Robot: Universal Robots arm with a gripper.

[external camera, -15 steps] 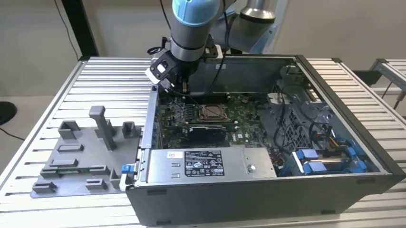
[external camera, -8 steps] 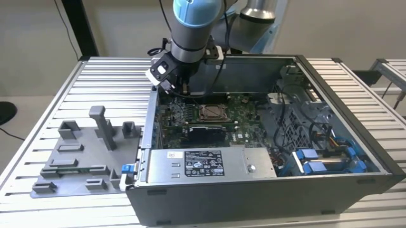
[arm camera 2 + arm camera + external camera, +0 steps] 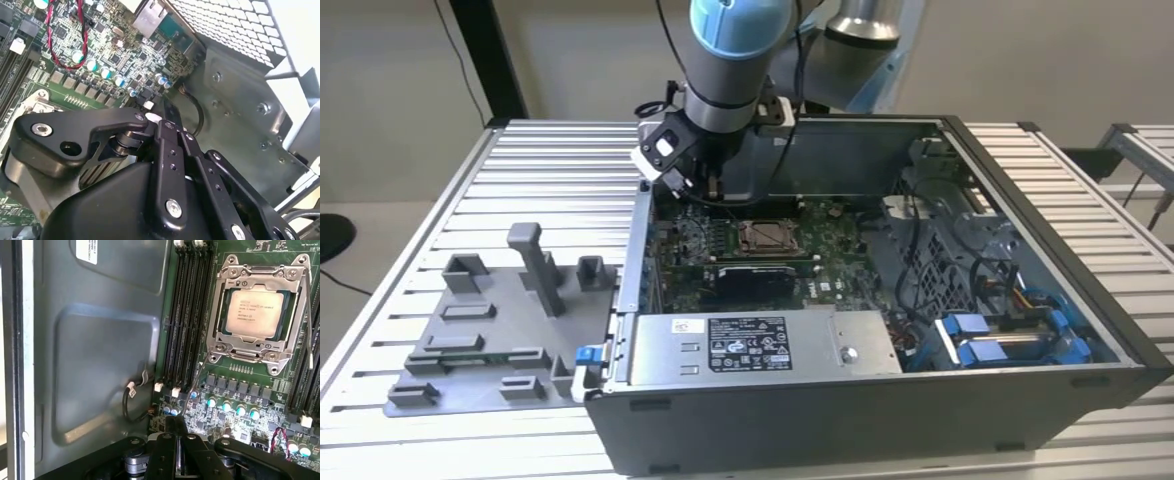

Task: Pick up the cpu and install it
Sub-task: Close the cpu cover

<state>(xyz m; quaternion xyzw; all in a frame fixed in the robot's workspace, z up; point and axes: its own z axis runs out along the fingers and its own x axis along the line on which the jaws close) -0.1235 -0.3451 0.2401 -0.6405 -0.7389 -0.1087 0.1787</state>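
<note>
Closest to the lens is the gripper (image 3: 176, 427), a matte black linkage of flat bars and bright screw heads. Its fingers (image 3: 171, 429) look pressed together with nothing between them. It hangs low over the green board (image 3: 240, 390), beside the grey sheet-metal case wall (image 3: 100, 365).

The cpu (image 3: 255, 312) lies in its socket, well apart from the gripper: a flat square with a smooth, silvery-white top. A shiny stamped-steel socket frame (image 3: 220, 300) surrounds it. I cannot tell whether that frame is latched.

The main risk, as I judge it, is the closed tips dropping or sweeping sideways. A thin black cable (image 3: 127, 405) loops just beside them and could snag. A row of small capacitors (image 3: 226, 406), upright cylinders with pale tops, stands near and could be knocked or sheared. The long dark memory slots (image 3: 187, 315) run alongside the socket, and their ridged plastic edges could catch a low pass. If the cpu sits even slightly askew, pressure on the frame might damage the contacts beneath.

Outside the case, a grey plastic tray (image 3: 480, 330) with upright posts rests on the table.
</note>
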